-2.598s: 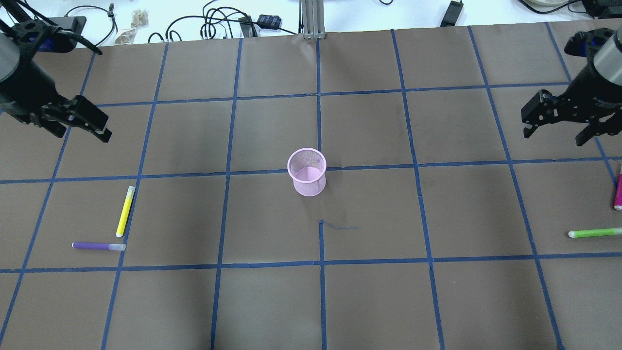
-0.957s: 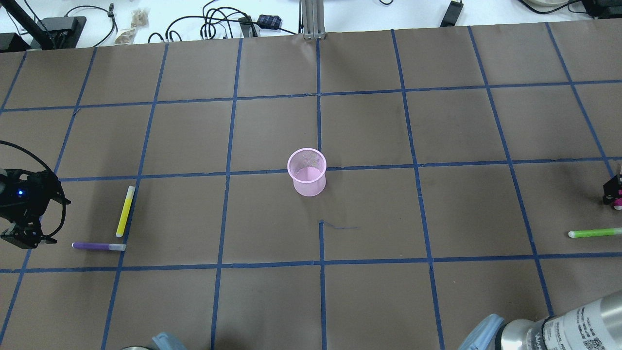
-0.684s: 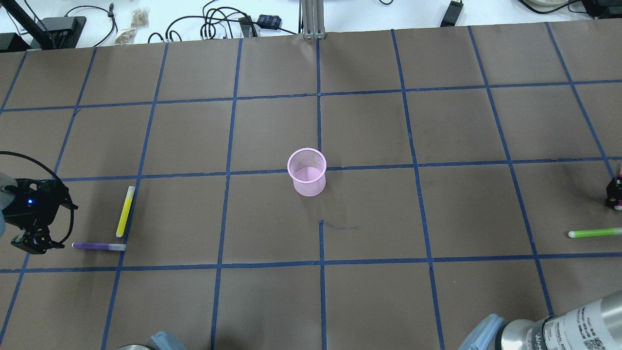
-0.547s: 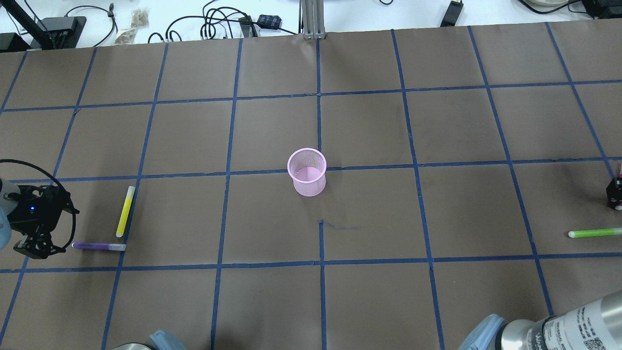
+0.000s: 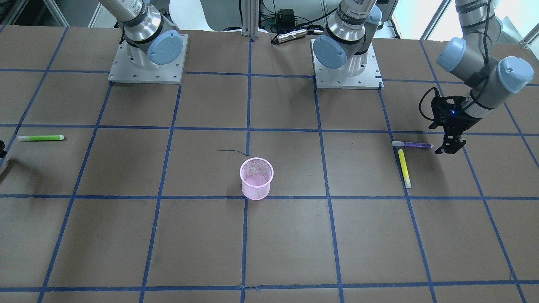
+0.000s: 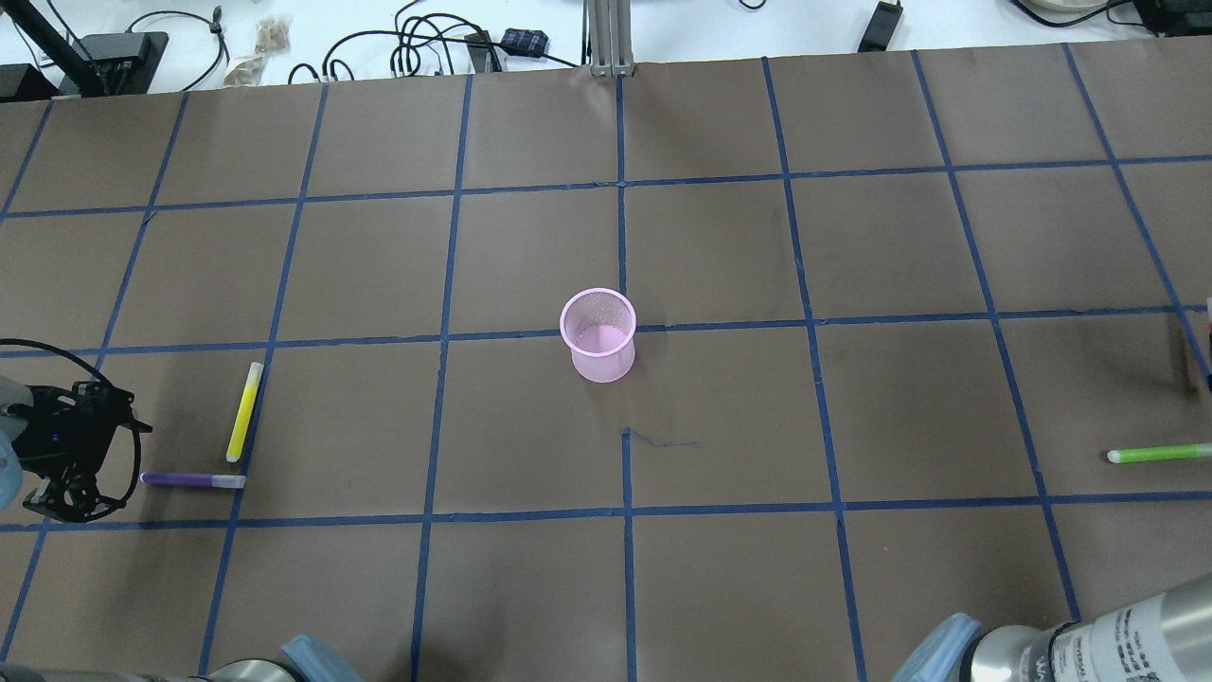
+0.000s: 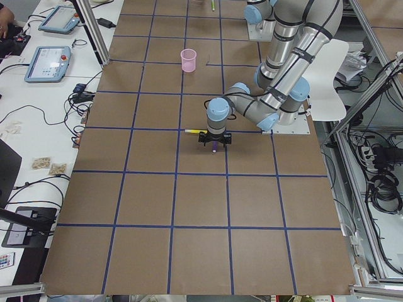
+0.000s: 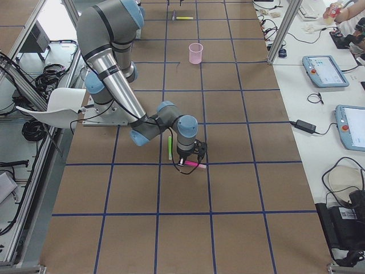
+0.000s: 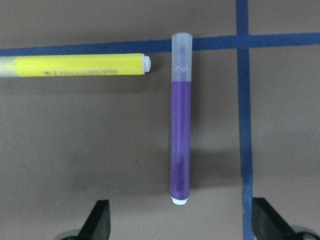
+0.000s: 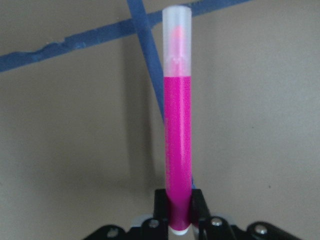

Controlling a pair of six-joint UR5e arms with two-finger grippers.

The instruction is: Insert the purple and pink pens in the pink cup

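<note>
The pink mesh cup [image 6: 598, 335] stands upright mid-table. The purple pen [image 6: 192, 480] lies flat at the left, next to a yellow pen [image 6: 244, 412]. My left gripper [image 6: 59, 494] hangs over the purple pen's capless end. In the left wrist view it [image 9: 182, 221] is open, a finger on each side below the purple pen [image 9: 180, 135]. My right gripper [image 10: 179, 212] is shut on the pink pen [image 10: 177, 125], which casts a shadow beside it. The right gripper is off the overhead view's right edge and shows in the exterior right view [image 8: 188, 160].
A green pen [image 6: 1160, 454] lies at the right side of the table. The brown mat [image 6: 720, 246] carries a grid of blue tape. Cables and small devices lie on the white bench [image 6: 398, 43] beyond the far edge.
Both arms swung from high at the far corners down to the pens. My left gripper settled lower over the purple pen's end. My right gripper left the overhead view at its right edge.
</note>
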